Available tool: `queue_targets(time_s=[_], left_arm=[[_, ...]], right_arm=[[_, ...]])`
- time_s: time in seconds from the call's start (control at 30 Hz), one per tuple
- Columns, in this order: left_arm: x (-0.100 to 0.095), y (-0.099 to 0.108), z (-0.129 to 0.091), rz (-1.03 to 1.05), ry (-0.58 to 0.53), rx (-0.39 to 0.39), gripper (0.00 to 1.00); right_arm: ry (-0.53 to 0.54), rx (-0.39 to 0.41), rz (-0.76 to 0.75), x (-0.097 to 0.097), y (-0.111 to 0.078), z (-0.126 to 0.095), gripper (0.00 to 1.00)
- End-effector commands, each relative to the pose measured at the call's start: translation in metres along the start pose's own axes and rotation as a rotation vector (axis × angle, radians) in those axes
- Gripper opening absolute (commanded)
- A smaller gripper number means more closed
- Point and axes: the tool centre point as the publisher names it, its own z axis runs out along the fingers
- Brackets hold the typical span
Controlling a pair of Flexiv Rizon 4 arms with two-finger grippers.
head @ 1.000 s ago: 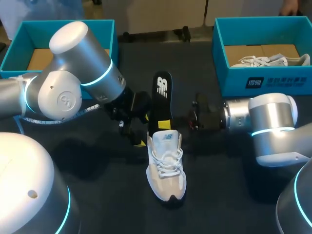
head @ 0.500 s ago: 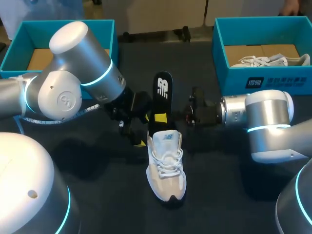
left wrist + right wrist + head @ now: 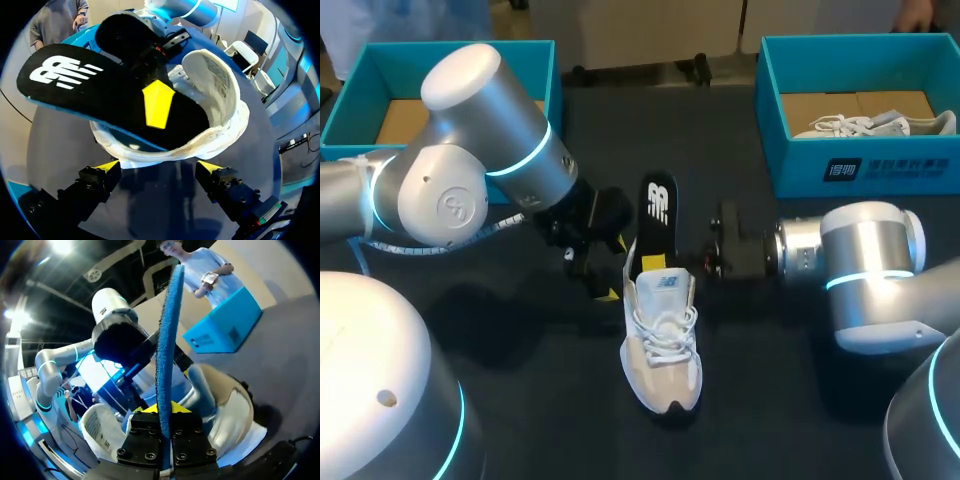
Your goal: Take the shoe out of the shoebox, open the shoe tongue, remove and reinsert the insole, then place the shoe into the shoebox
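Observation:
A white lace-up shoe (image 3: pixel 661 345) lies mid-table, toe toward me. A black insole (image 3: pixel 658 212) with a white logo stands slanted out of its heel opening, front end inside the shoe (image 3: pixel 215 115). My right gripper (image 3: pixel 700 262) comes in from the right and is shut on the insole's edge; in the right wrist view the insole (image 3: pixel 166 340) shows edge-on, clamped in that gripper (image 3: pixel 166 437). My left gripper (image 3: pixel 615 268) is open just left of the heel, and its own view shows the gripper (image 3: pixel 159 167) close behind the heel, touching nothing.
A teal shoebox (image 3: pixel 848 170) at the back right holds another pale shoe (image 3: pixel 880 125). A second teal box (image 3: pixel 545 60) stands at the back left behind my left arm (image 3: pixel 480 160). The dark tabletop (image 3: pixel 520 400) is bare in front of the shoe.
The right gripper closed on the insole and moved it down and slightly right, so it now sits deeper in the shoe. The left arm kept still.

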Motion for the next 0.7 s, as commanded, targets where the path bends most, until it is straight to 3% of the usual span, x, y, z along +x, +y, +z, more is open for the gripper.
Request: queue_targets(time_s=[0.03,0.23,0.3,0.37,0.7], left_arm=[[-0.001,0.000,0.001,0.000,0.000,-0.003,1.00],[-0.001,0.000,0.001,0.000,0.000,-0.003,1.00],[-0.001,0.000,0.001,0.000,0.000,-0.003,1.00],[-0.001,0.000,0.001,0.000,0.000,-0.003,1.00],[-0.001,0.000,0.001,0.000,0.000,-0.003,1.00]], right_arm=[[-0.021,-0.013,0.011,0.008,-0.010,-0.001,0.00],[-0.025,-0.011,0.028,0.010,-0.011,-0.002,0.00],[-0.027,-0.007,0.005,0.015,-0.007,-0.001,0.34],[-0.027,-0.003,-0.011,0.017,-0.005,0.000,0.43],[-0.031,0.010,-0.072,0.023,0.014,-0.001,0.37]])
